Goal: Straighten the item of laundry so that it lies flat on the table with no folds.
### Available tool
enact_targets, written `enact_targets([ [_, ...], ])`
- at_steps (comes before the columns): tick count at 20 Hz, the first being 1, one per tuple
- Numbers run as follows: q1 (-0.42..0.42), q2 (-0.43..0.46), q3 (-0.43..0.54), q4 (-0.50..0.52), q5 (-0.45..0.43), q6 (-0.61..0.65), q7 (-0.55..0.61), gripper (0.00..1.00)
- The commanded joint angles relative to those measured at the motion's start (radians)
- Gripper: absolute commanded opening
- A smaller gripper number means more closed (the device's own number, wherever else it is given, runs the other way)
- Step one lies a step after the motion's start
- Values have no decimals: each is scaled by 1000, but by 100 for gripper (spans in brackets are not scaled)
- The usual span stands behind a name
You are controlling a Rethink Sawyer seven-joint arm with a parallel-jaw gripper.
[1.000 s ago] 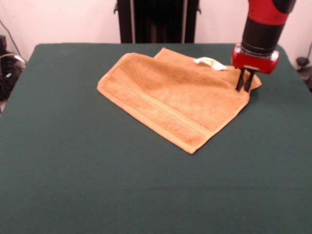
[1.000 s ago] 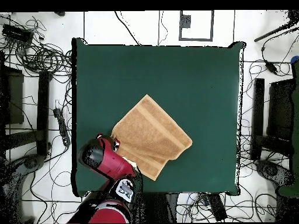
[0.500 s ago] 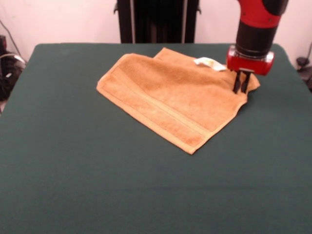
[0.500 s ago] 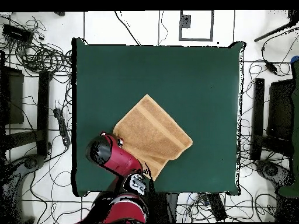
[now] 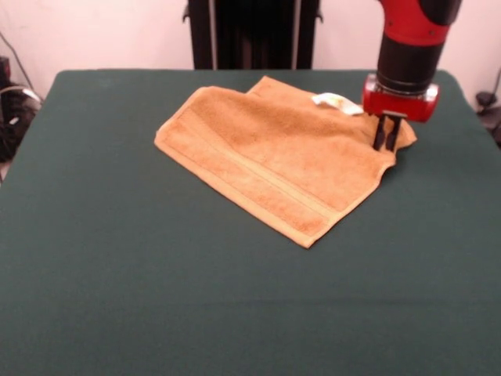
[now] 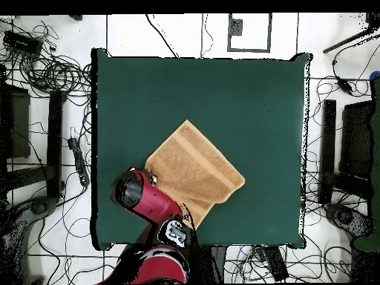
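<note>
The red and black arm point(image 5: 412, 47) comes down upright near the tabletop's point(image 5: 156, 298) far right corner, its gripper point(image 5: 387, 133) pointing straight down, jaws nearly together.

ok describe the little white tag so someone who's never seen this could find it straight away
Start at the dark green table and find the orange-tan towel lying folded on it. Follow the towel's far edge toward the red and black arm, whose gripper sits on the towel's corner. Just beside it lies the tag, the only white thing on the towel.
</note>
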Motion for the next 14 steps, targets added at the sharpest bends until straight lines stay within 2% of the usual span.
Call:
enact_targets([
  [1,84,52,-21,-121,47,136,243,0],
  [3,92,62,-24,-135,49,153,250,0],
  [4,84,75,-17,-148,49,200,261,0],
  [5,120,107,-83,-212,22,334,280,0],
  [6,153,126,-135,-250,8,378,289,0],
  [8,157,132,-128,-241,27,297,276,0],
  [11,145,146,-125,-254,18,257,256,0],
  [14,96,126,-91,-227,0,188,221,0],
])
